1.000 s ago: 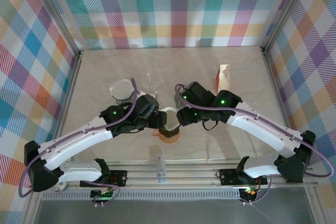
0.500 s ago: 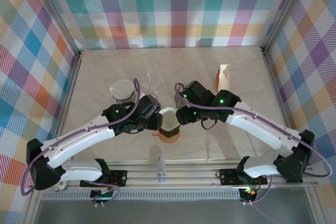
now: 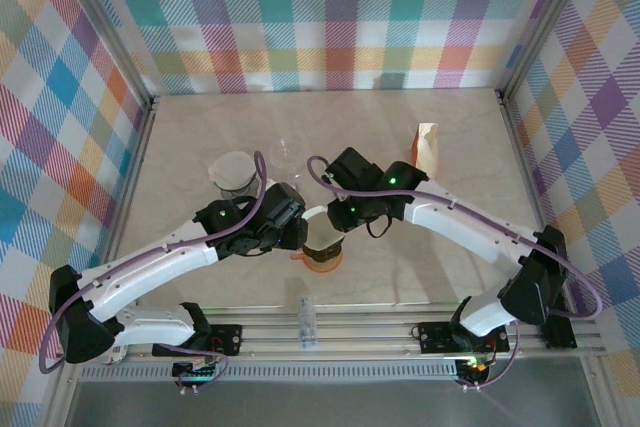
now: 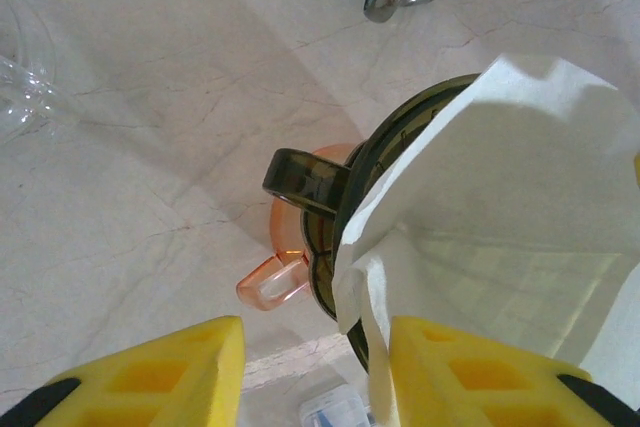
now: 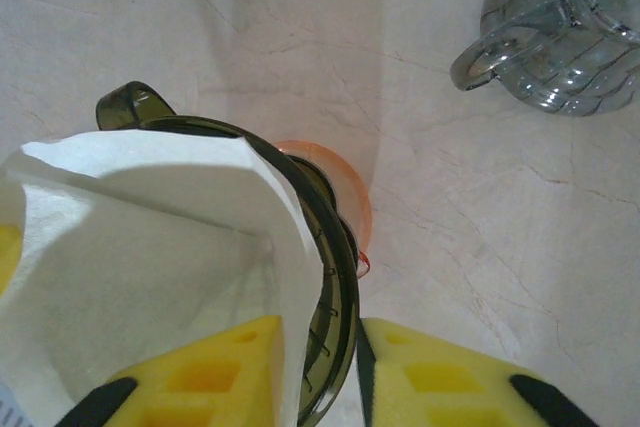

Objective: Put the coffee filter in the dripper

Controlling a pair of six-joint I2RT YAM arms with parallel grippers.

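Right gripper (image 5: 318, 372) now closing on dripper (image 5: 332, 247)

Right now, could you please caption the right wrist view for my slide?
Right tool straddles the dripper rim with the coffee filter lining it, orange cup beneath, glass pitcher beyond.

Bright, even overhead light casts soft shadows on the table (image 3: 470, 147); the near jaws look blurred.
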